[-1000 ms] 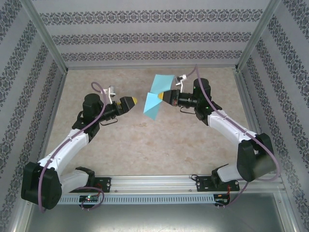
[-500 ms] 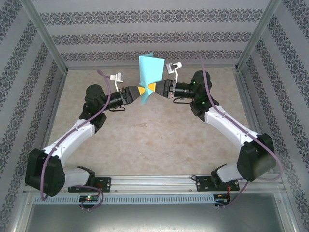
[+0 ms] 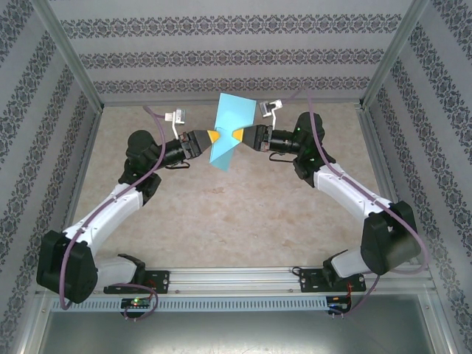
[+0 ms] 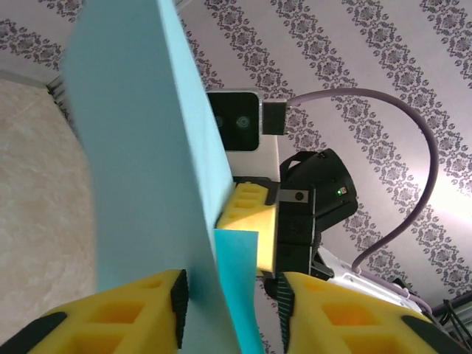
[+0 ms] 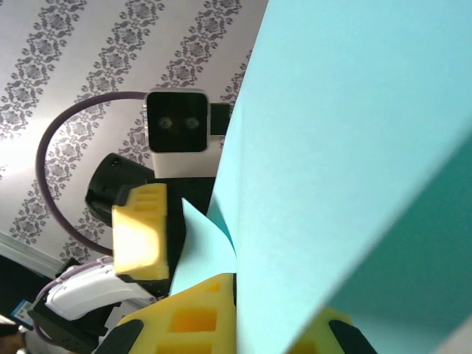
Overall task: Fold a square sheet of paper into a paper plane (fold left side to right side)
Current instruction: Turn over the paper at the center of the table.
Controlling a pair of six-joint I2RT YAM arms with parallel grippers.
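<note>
Top: paper sheet (image 3: pixel 232 122) is up in mid-air above the surface (image 3: pixel 221 214), between left tool (image 3: pixel 214 136) and right tool (image 3: pixel 237 134), tips facing each other. Left wrist: left tool (image 4: pixel 232 295) straddles the sheet edge with a gap on one side, not clamped. Right wrist: right tool (image 5: pixel 258 324) is clenched on the paper sheet (image 5: pixel 354 147).

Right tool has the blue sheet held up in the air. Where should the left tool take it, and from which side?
Best pinch the sheet at its edge facing the left tool, opposite where the right tool holds it, coming straight in from the left. The sheet stands on edge between the left fingers, so one pad meets each face.
</note>
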